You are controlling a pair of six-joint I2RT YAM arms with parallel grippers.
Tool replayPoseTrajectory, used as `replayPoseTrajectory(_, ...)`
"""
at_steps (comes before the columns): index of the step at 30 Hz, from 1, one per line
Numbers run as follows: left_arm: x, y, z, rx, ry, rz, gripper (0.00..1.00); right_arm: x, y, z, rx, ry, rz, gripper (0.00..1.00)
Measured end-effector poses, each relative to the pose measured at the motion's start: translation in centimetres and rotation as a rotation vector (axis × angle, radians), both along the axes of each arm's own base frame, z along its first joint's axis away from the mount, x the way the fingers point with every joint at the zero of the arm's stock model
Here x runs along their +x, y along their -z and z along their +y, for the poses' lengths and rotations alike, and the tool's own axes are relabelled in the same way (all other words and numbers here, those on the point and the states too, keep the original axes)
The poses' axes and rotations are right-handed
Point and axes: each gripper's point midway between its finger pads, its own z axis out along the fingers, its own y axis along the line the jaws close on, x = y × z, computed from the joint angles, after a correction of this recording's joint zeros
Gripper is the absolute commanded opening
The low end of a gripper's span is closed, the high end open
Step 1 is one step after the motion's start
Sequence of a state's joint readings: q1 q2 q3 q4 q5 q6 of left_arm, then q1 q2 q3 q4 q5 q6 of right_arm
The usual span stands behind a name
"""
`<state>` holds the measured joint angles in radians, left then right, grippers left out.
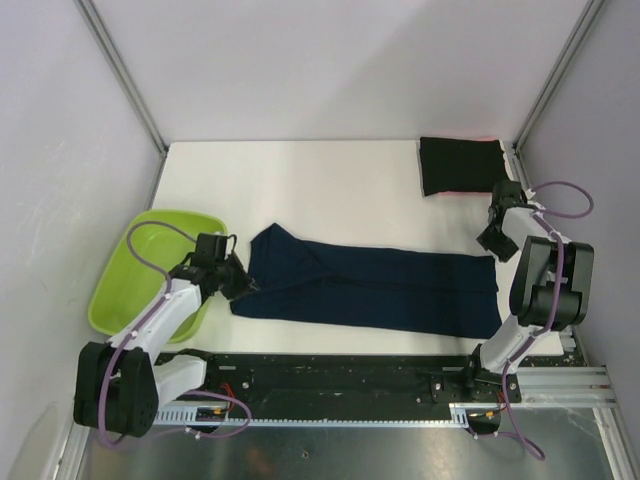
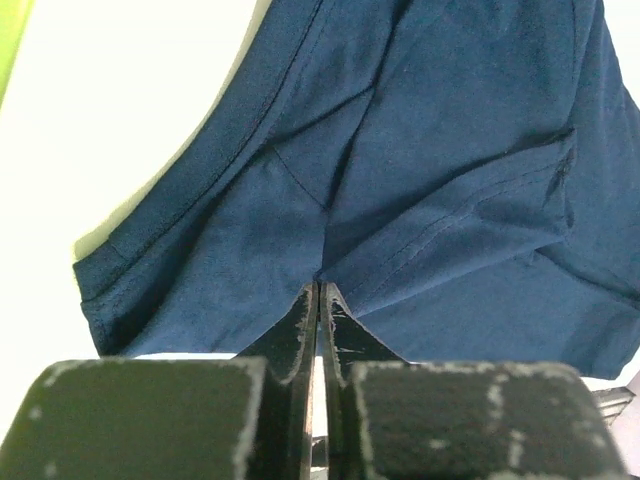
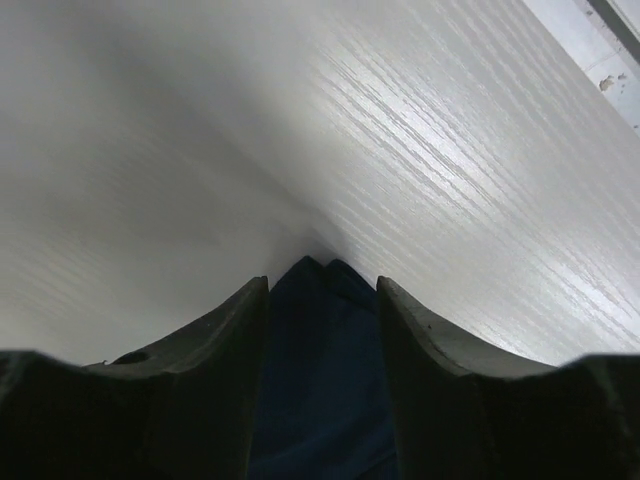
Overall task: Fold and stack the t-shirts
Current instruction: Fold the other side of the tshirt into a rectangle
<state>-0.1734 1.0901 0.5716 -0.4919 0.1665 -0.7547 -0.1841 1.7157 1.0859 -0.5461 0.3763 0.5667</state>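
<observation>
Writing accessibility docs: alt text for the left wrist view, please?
Left gripper, fingers closed, pinches the near edge of a navy t-shirt lying wrinkled on a white table. A sliver of lime-green tub shows at top left.

We see a plain dark navy t-shirt (image 1: 370,290), a black t-shirt (image 1: 458,166) with a red-pink edge beneath, a lime-green tub (image 1: 112,290) and a white table (image 1: 330,190).

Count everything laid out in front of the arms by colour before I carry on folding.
navy blue t-shirt: 1
black t-shirt: 1
red-pink cloth, only an edge showing under the black one: 1
lime-green tub: 1
Total: 4
</observation>
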Motion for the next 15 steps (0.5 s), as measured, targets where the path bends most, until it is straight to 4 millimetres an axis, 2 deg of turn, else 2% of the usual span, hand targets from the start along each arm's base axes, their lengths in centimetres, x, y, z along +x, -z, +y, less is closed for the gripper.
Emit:
replayPoseTrajectory(4,-0.1,0.2,-0.1,0.001,0.01,0.008,0.0,0.9,-2.2,0.8,-0.006,-0.032,-0.042,0.52)
replayPoseTrajectory(7,-0.3,0.4,-0.6,0.002,0.03,0.013,0.0,2.5,-4.7,2.9,0.004,-0.103,-0.119,0.5)
replayPoseTrajectory(11,-0.9,0.2,-1.9,0.006,0.087,0.006,0.0,4.5,-7.1,7.8,0.065,-0.243,-0.213,0.49)
replayPoseTrajectory(13,-1.2,0.0,-2.5,0.007,0.115,-0.005,0.0,5.1,-7.4,10.5,0.099,-0.314,-0.234,0.49)
replayPoseTrajectory(15,-1.4,-0.1,-3.0,0.008,0.139,-0.012,0.0,5.3,-7.4,14.2,0.142,-0.409,-0.243,0.48)
